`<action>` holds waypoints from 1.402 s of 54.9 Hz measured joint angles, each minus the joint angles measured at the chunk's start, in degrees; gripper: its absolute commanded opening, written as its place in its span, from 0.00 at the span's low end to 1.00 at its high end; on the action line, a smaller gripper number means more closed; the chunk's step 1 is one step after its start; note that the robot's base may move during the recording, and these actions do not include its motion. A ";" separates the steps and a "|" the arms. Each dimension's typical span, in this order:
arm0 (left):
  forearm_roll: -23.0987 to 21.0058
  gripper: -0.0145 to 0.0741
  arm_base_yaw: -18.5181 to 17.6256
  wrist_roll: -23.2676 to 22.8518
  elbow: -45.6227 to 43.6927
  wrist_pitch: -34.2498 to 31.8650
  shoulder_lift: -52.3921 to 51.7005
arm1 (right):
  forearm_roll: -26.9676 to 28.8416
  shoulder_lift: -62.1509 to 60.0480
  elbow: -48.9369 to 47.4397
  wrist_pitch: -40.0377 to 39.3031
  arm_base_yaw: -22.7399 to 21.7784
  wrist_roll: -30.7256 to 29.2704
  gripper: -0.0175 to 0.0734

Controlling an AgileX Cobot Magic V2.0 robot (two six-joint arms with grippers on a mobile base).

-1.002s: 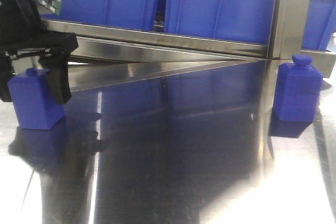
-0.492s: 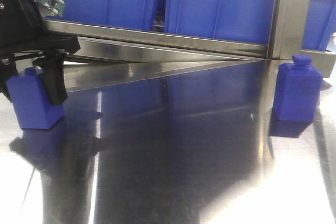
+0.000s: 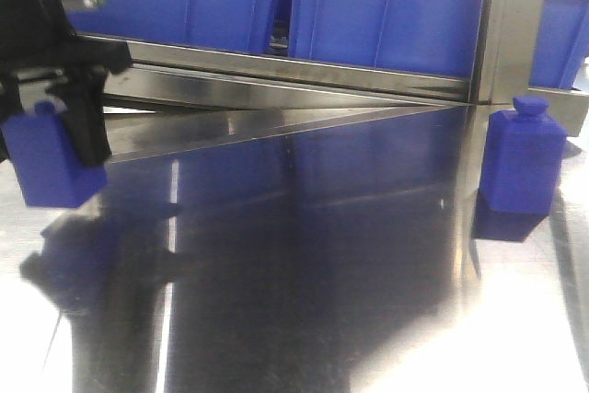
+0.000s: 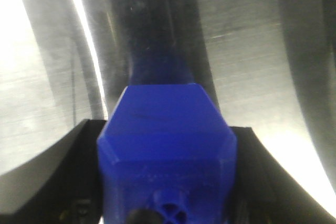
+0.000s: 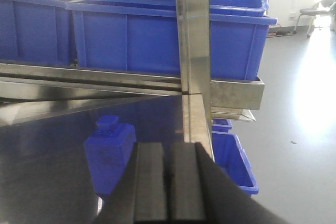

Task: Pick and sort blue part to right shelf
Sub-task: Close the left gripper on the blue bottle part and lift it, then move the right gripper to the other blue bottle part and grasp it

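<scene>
You had a table (image 3: 322,264) of polished steel, mirror-glossy with fine brushed scratches. The blue part (image 4: 168,129) looked like smooth, matt plastic. The right shelf (image 3: 513,25) had a brushed stainless frame, and its bins (image 3: 386,16) were smooth, slightly glossy plastic.

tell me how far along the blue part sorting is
Done: the left gripper is shut on one blue part, apparently just clear of the steel table. In hand: the carry to the right shelf bins. Left: dropping it in, then the second blue part by the post; the right gripper is shut, empty.
</scene>
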 measured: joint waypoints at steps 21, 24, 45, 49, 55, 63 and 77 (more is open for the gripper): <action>5.03 0.50 -0.58 0.70 10.38 -6.66 -26.15 | 0.10 3.65 -13.86 9.42 0.00 0.00 0.32; 5.14 0.50 -0.58 0.70 12.61 -7.71 -30.16 | 0.03 6.21 -16.15 11.46 0.00 0.00 0.40; 5.27 0.50 -0.58 0.82 25.18 -11.72 -50.07 | -0.11 30.40 -38.30 29.48 6.33 -1.16 0.88; 5.27 0.51 -0.58 0.82 27.11 -12.07 -52.07 | -0.15 35.13 -40.93 30.51 8.42 -2.48 0.88; 5.27 0.54 -0.58 0.82 28.82 -12.19 -53.70 | -0.15 41.74 -42.33 30.09 10.22 -3.39 0.88; 5.27 0.55 -0.58 0.82 29.49 -12.19 -54.10 | -0.25 49.82 -46.06 32.43 10.53 -3.63 0.88; 5.27 0.55 -0.58 0.82 29.49 -12.43 -54.10 | -0.52 67.21 -63.55 47.31 10.53 0.30 0.88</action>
